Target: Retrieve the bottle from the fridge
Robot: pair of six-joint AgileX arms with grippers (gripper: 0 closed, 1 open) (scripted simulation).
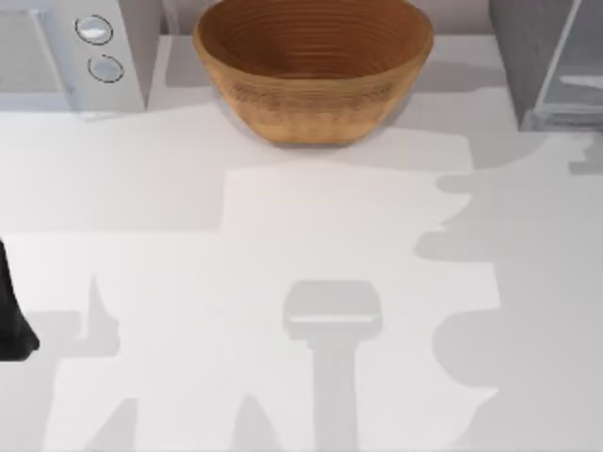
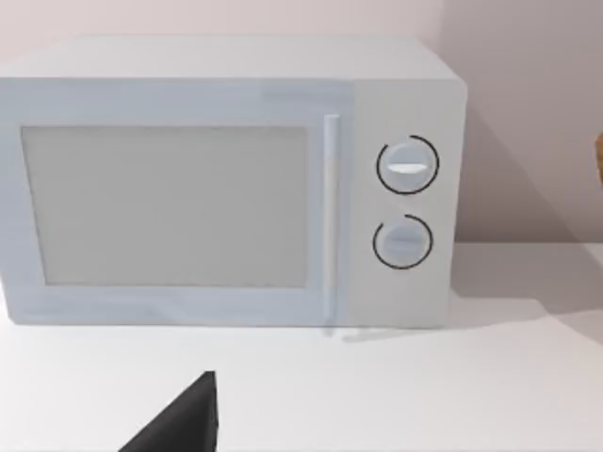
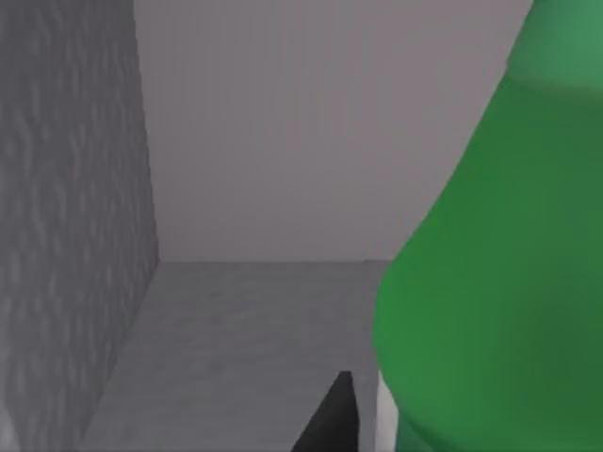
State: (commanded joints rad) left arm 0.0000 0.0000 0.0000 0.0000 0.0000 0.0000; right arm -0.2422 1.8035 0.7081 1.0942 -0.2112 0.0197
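White tabletop [image 1: 283, 235] fills the top view, crossed by grey shadows of arms. Landmark: wooden bowl [image 1: 314, 68], at the far edge of the table near mid-width. Left of the bowl stands a whitish box [image 1: 71, 52] with two round knobs, one above the other; the left wrist view faces its front [image 2: 226, 184], showing a pale door panel, a vertical handle and the knobs to the side of the handle. Right of the bowl, at the far right corner, stands the fridge [image 1: 542, 56], grey-walled, with a pale translucent door panel [image 1: 579, 80] in a light frame. Left arm [image 1: 11, 315] sits as a dark shape at the table's left edge, well apart from the bowl, nearer the front; a dark fingertip of the left gripper [image 2: 179, 424] shows in the left wrist view above bare table in front of the whitish box, and whether that pincer is open or closed cannot be told. Right wrist view looks into a grey box interior [image 3: 236, 339] with a speckled side wall, flat floor and plain back wall: the fridge inside. Bottle [image 3: 499, 282], bright green, looms very close there, standing on the grey floor. A dark fingertip of the right gripper [image 3: 330, 424] lies just beside the bottle's lower part; whether it grips the bottle cannot be told
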